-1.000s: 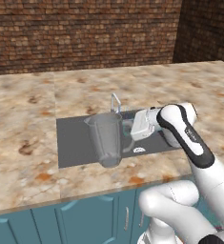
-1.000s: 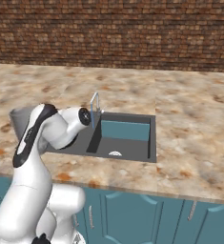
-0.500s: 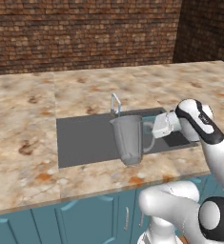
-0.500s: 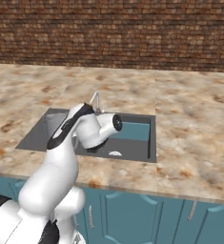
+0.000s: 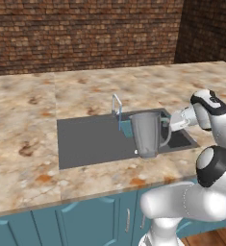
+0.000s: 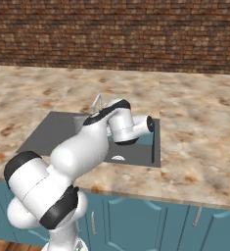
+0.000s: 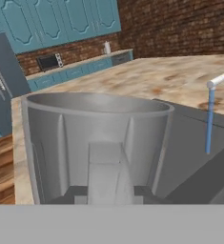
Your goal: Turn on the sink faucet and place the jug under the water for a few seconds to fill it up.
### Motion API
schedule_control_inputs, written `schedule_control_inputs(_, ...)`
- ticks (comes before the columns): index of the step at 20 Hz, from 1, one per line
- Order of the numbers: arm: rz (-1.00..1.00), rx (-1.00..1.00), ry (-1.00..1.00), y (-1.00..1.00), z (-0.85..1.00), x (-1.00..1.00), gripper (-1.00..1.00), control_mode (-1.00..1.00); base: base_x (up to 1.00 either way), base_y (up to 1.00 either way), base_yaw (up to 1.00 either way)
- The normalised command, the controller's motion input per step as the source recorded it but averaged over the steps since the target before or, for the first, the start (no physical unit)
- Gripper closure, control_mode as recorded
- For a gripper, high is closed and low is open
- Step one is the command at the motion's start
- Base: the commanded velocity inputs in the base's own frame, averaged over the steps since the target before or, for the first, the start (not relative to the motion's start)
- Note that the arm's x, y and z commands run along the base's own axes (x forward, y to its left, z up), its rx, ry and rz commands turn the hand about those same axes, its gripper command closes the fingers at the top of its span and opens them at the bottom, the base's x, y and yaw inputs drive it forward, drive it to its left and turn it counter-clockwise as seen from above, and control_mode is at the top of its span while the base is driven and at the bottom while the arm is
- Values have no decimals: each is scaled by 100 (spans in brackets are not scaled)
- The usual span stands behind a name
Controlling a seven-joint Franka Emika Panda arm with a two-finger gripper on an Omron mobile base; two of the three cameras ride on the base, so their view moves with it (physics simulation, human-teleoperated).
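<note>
At center frame, the claw (image 5: pixel 170 126) grips the upright jug (image 5: pixel 146 134) by its handle over the sink (image 5: pixel 90 141), right of the faucet (image 5: pixel 117 109).

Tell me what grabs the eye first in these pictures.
The grey see-through jug stands out, held upright by its handle in the shut gripper over the dark sink. Just behind it, the thin faucet runs a blue stream of water that falls beside the jug, not into it.
</note>
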Motion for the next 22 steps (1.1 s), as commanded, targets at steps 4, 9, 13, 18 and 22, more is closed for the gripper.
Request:
schedule_control_inputs(4,0,0,1,-25,-6,7,100,-100,0,0,0)
schedule_control_inputs(9,0,0,4,0,-12,8,100,-100,0,0,0)
schedule_control_inputs(13,-4,1,1,-15,0,13,100,-100,0,0,0)
schedule_control_inputs(18,-1,0,6,-46,0,28,100,-100,0,0,0)
schedule_control_inputs(22,0,-6,20,-39,0,32,100,-100,0,0,0)
